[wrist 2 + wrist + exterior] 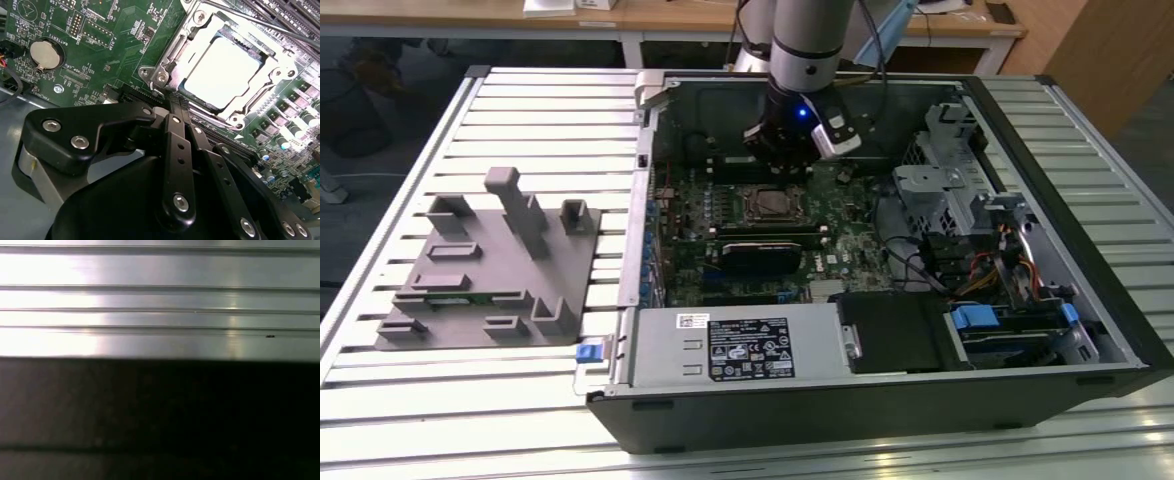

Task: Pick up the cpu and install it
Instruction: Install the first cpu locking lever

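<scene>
Already the cpu (227, 70) sits in its socket frame (167, 55), claw (176, 102) just beside.

Cpu (231, 72) top pale silver-white, w/ green motherboard (107, 52) around it. Gripper (175, 107) links black (silver screws). Fixture (487, 270) grey.

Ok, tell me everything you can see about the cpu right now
The cpu is a small flat square chip with a pale, silvery metal top that glares under the light. It lies flat in the socket, framed by the metal bracket on the green motherboard. In the second wrist view the gripper sits just beside the socket, not touching the chip.
</scene>
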`<control>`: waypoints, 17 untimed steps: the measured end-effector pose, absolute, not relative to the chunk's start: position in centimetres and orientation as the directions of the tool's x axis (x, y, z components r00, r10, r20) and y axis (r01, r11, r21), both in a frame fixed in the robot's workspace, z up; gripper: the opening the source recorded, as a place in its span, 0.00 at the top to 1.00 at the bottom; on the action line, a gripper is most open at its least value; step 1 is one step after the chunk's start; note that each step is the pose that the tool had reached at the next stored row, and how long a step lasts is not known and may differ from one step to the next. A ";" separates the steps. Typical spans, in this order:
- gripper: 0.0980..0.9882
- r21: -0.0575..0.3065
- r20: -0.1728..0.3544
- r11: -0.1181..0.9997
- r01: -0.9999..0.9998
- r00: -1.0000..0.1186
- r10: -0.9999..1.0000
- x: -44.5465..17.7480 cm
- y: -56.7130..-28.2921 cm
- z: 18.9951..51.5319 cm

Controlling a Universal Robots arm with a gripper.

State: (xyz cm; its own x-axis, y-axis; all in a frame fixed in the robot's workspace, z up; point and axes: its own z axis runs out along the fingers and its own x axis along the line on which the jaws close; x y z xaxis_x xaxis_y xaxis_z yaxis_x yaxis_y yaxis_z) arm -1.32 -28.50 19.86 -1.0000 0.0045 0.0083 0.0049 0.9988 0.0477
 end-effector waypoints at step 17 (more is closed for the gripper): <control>0.99 0.051 0.008 0.999 0.005 -1.000 0.005 -1.3 -28.5 20.2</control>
State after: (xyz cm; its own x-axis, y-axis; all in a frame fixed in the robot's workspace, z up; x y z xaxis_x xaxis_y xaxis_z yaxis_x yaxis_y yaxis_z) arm -1.30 -28.51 20.20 -1.0000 0.0045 0.0083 0.0049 0.9987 0.0512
